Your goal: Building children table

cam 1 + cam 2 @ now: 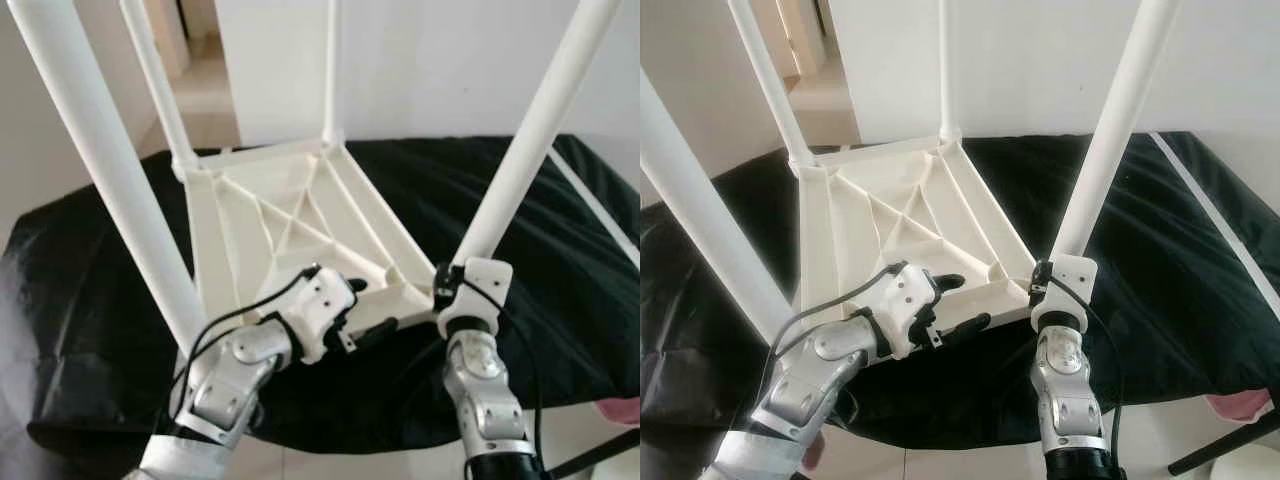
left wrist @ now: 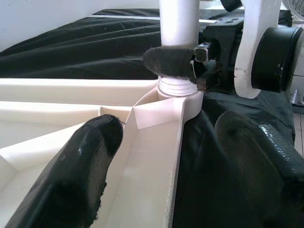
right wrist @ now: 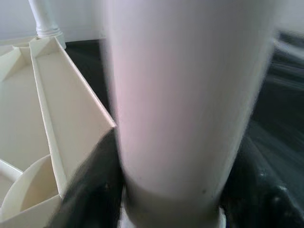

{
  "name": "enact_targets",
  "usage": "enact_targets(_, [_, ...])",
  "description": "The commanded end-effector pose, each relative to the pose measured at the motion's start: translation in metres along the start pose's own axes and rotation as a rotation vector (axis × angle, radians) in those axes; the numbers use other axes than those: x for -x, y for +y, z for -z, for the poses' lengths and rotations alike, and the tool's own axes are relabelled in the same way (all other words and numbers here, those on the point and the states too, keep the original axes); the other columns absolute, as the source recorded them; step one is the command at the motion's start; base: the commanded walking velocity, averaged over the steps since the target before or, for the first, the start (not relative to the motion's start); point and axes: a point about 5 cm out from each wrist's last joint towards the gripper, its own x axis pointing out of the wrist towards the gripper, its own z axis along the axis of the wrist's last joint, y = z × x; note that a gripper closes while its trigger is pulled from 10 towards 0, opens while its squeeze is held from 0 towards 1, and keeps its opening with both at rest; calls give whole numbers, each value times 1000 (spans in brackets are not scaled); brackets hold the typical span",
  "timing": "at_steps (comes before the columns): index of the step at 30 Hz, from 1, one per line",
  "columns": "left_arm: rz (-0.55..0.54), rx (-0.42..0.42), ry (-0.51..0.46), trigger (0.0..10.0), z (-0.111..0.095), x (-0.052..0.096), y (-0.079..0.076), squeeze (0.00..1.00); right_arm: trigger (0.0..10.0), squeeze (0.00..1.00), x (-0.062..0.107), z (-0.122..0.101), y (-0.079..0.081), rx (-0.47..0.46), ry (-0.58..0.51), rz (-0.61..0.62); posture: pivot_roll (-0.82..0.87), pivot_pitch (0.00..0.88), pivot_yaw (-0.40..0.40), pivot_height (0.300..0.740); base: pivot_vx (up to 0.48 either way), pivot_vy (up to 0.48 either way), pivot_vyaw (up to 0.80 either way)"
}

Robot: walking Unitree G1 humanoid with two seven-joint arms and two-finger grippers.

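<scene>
Head views: white plastic tabletop (image 1: 290, 225) upside down on a black cloth (image 1: 560, 270), four legs up. Left gripper (image 1: 355, 312) straddles its near rim, fingers apart.

Left wrist view: right gripper (image 2: 190, 61) clamps the near-right leg (image 2: 178, 19) just above its threaded base.

Right wrist view — the leg, blurred, between dark fingers (image 3: 90, 190).

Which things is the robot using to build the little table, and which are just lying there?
Part of the job:
table top, upside down
white leg, held by right gripper
left gripper, at the top's edge

Just there:
black cloth
pink thing
</scene>
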Motion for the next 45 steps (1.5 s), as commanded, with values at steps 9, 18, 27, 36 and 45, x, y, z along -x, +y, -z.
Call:
enact_targets(9, [7, -3, 19, 10000, 2, 2, 0, 0, 10000, 1000, 5, -3, -11, -20, -36, -112, -85, 22, 33, 740, 0, 0, 0])
enact_targets(18, [5, -1, 16, 10000, 1, 1, 2, 0, 10000, 0, -1, -10, -35, 3, -54, -468, -98, 25, 28, 740, 0, 0, 0])
enact_targets(27, [14, 2, 13, 10000, 1, -1, -1, 0, 10000, 0, -11, -14, -43, 134, -39, -610, -100, 22, 26, 740, 0, 0, 0])
enact_targets(36, [17, 0, 13, 10000, 1, 0, 0, 0, 6078, 0, -18, -8, -37, 228, 12, -795, -90, 16, 21, 740, 0, 0, 0])
enact_targets(45, [6, 3, 11, 10000, 0, 1, 0, 0, 0, 0, -13, 2, -41, 246, 58, -850, -75, 17, 7, 740, 0, 0, 0])
